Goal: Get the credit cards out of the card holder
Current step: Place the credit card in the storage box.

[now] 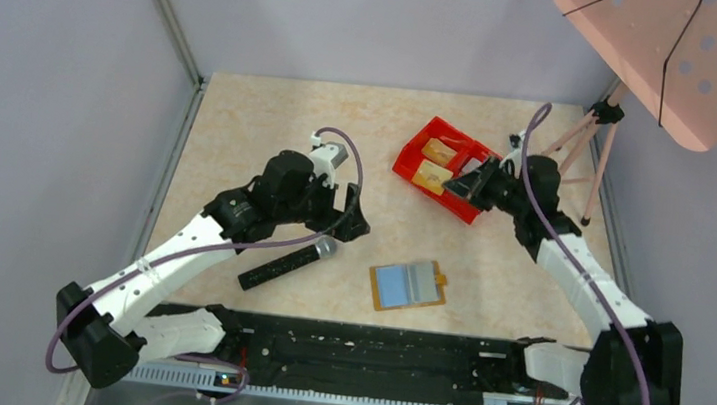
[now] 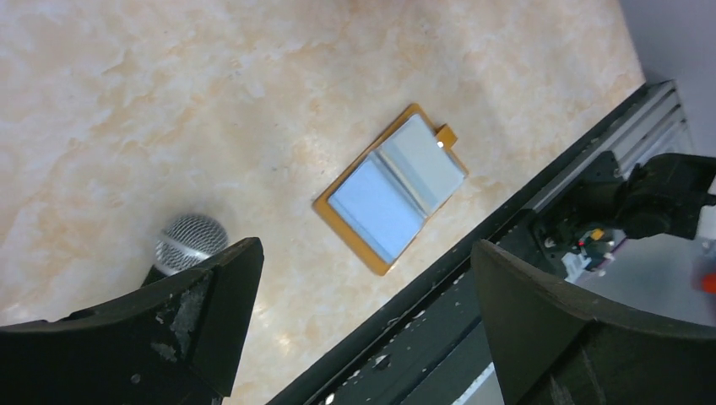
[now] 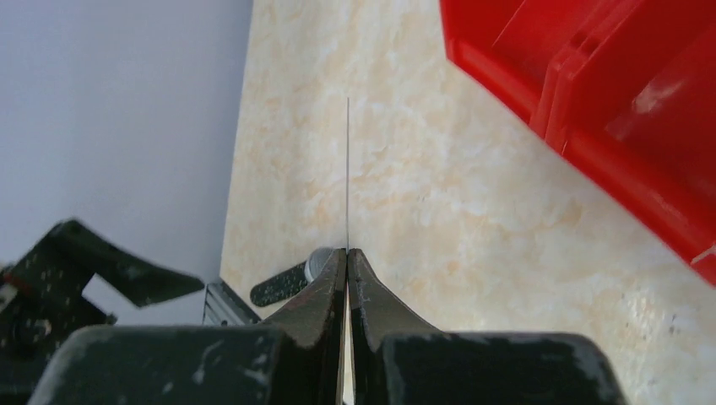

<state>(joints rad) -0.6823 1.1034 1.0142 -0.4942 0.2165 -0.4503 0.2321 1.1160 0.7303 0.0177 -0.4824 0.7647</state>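
Tan card holder [image 1: 408, 285]: lies open and flat at lower centre of the top view, blue-grey inside up. Its long axis runs nearly left to right, with the tab on the right edge. Whether its slots hold more cards cannot be told.
Microphone [image 1: 288, 262]: black, left of the holder and apart from it.
Left gripper [image 1: 354, 214]: fingers spread wide, holding nothing. The holder lies down and to the right of it, and in the left wrist view it shows between the two fingers.
Right gripper [image 3: 347, 253]: fingers pressed together on a thin card [image 3: 348, 169], seen edge-on as a fine line, held high above the table.
Red tray [image 1: 435, 198]: right of centre, well apart from the holder, with yellow-gold cards [image 1: 431, 176] inside.
Nearer arm: judged the left. A reach for the holder would run toward the lower right and meet its long side.
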